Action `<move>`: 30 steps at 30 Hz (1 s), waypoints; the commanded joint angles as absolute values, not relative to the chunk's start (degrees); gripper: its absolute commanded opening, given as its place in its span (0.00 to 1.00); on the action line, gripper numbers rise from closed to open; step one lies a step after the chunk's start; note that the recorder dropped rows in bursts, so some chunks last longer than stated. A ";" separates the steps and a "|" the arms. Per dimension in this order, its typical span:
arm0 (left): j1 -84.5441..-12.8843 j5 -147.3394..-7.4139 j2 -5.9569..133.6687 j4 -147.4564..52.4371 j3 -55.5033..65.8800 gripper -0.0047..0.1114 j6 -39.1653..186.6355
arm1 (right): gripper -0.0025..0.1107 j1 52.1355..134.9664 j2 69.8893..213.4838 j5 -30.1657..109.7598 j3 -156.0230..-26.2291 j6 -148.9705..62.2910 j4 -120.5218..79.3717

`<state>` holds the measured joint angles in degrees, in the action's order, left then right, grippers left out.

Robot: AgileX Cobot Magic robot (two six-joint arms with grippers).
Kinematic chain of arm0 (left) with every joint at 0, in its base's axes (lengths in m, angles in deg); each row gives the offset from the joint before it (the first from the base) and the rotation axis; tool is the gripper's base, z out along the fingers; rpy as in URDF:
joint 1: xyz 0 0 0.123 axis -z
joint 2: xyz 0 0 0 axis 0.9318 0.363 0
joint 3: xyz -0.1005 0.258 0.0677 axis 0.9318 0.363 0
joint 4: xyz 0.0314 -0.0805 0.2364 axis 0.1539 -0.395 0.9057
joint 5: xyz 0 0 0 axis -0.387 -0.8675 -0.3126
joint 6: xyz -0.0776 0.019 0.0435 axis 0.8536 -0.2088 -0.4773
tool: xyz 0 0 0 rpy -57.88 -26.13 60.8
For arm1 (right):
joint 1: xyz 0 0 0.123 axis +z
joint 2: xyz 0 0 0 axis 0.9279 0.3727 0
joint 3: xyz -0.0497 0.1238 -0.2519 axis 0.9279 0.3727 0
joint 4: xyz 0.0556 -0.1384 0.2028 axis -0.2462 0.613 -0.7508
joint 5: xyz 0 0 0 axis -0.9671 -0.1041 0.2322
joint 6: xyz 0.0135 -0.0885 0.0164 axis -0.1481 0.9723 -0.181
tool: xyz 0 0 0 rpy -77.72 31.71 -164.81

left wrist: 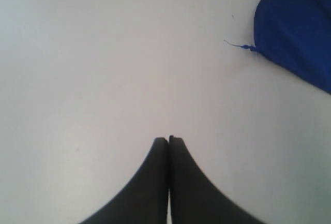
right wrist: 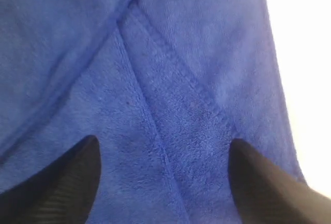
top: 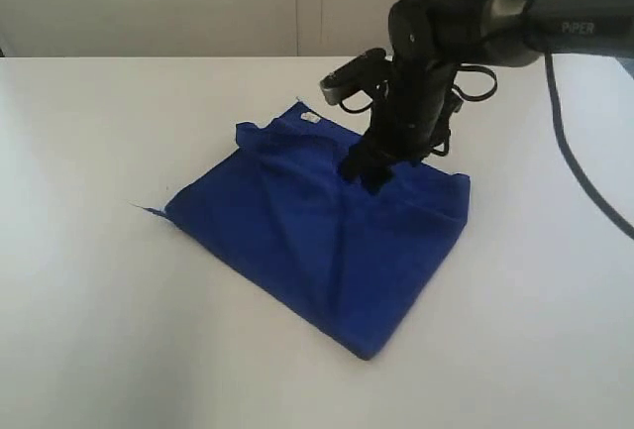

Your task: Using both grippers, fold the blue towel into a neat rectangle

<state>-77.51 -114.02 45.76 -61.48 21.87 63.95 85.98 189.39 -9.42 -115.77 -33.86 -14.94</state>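
Exterior view: you've got the blue towel (top: 327, 241) mid-table, rumpled and partly folded into a skewed rectangle. Its long axis looks diagonal, from the left corner toward near-right. The white tag (top: 310, 117) marks the far corner, the loose thread (top: 147, 209) the left one. The right gripper (top: 371, 173) is still moving above the far-right part, jaws spread wide astride a hemmed edge, nothing pinched. It's likely set to grab that layer for a fold. The left gripper (left wrist: 168, 140) is closed and empty over bare table (top: 89, 330) near the thread corner, probably parked clear.
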 commanded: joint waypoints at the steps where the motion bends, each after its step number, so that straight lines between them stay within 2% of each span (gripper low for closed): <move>1: -77.77 -114.37 45.40 -62.08 22.19 0.04 64.09 | 0.60 84.13 189.42 -4.70 -111.20 -32.35 -14.61; 11: -77.77 -114.37 45.40 -62.08 22.19 0.04 64.09 | 0.60 81.63 189.42 -3.36 -103.41 -33.61 -14.74; 30: -77.77 -114.37 45.40 -62.08 22.19 0.04 64.09 | 0.60 81.23 187.94 -14.79 -95.86 -50.67 -14.60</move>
